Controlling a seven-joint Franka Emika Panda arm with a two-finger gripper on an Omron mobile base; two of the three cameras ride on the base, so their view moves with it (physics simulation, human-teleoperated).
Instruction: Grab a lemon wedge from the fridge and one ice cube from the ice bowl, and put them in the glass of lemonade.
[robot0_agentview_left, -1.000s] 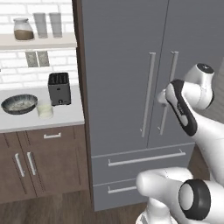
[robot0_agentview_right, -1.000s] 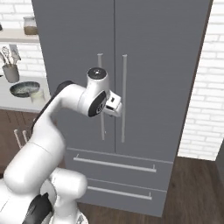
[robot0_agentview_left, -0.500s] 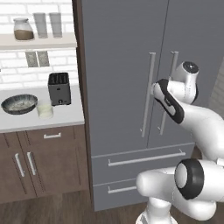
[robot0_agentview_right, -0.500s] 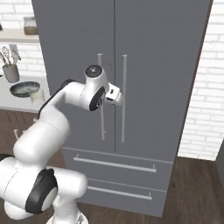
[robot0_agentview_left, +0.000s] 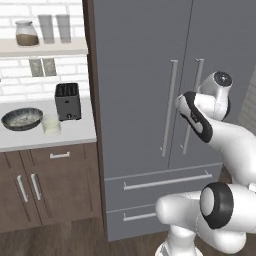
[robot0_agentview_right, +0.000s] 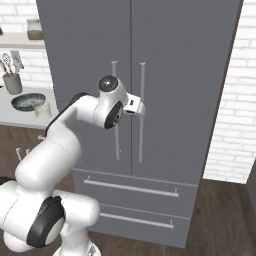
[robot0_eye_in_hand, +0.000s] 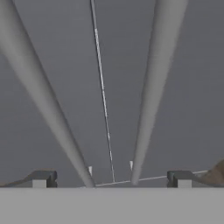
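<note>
Closer now, the gripper (robot0_eye_in_hand: 112, 179) has advanced toward the shut fridge (robot0_agentview_left: 135, 75). Left base view adds the ice bowl (robot0_agentview_left: 22, 119) and glass of lemonade (robot0_agentview_left: 51, 125) on the counter. Right base view seems to put the hand at the handles (robot0_agentview_right: 142, 110). Hand view shows spread, empty fingertips (robot0_eye_in_hand: 43, 178) framing both bars.

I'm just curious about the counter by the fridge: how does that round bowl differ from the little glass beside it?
The ice bowl is wide, shallow and dark-rimmed with a pale speckled inside; the glass of lemonade is narrower, upright, clear, and filled with pale liquid. The bowl sits nearer the wall, the glass nearer the counter's front edge. Both stand on the white counter left of the toaster.
</note>
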